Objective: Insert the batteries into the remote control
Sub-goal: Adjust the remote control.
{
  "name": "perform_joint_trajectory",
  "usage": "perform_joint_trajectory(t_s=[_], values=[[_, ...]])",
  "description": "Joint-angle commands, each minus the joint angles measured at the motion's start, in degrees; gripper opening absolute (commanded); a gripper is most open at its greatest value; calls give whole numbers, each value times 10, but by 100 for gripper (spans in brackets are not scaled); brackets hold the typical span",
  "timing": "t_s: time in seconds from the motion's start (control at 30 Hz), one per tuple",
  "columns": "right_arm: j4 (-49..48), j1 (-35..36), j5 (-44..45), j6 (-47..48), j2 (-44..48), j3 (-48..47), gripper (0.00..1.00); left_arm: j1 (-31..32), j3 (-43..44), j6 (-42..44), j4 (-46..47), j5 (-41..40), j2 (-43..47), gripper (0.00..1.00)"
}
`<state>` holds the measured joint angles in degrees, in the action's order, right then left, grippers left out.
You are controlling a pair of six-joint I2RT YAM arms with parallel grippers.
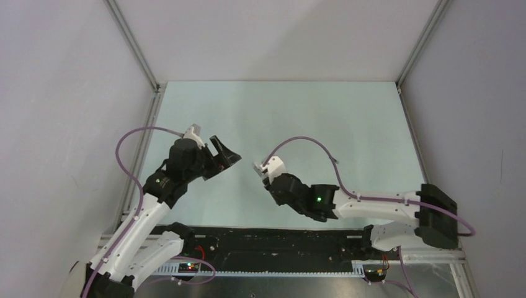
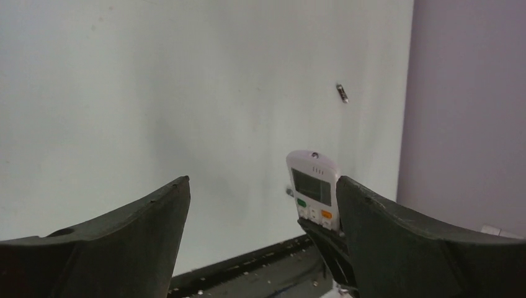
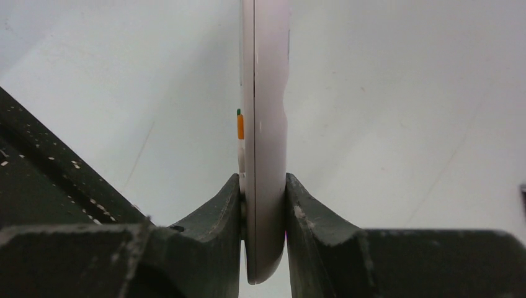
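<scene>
Three grey walls enclose a pale-green tabletop.

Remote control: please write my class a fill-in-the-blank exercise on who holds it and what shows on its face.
1. The remote control is clamped in the gripper of the ____ arm.
2. The left gripper stands ____, with nothing between its fingers.
3. In the left wrist view, below the remote's display, sit a green button and an ____ one.

Missing words: right; open; orange.
</scene>
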<state>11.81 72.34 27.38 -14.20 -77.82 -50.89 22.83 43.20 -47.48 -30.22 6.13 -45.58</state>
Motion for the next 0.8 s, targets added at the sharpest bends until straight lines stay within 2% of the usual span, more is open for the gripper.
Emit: perform_joint_trajectory(t_s=[0.0,0.23,0.4,0.57,0.77], values=[[-67,16,74,52,78,46,0,28,32,-87,6,-12,9,92],[-174,42,153,189,128,89,0,51,36,-156,7,-9,-11,92],[-208,45,189,242,123,90,0,53,53,-208,10,1,-24,92],[-272,55,244,361,102,90,0,54,85,-242,10,21,-39,92],[-336,60,263,471,73,90,0,54,94,-302,10,35,-46,94]])
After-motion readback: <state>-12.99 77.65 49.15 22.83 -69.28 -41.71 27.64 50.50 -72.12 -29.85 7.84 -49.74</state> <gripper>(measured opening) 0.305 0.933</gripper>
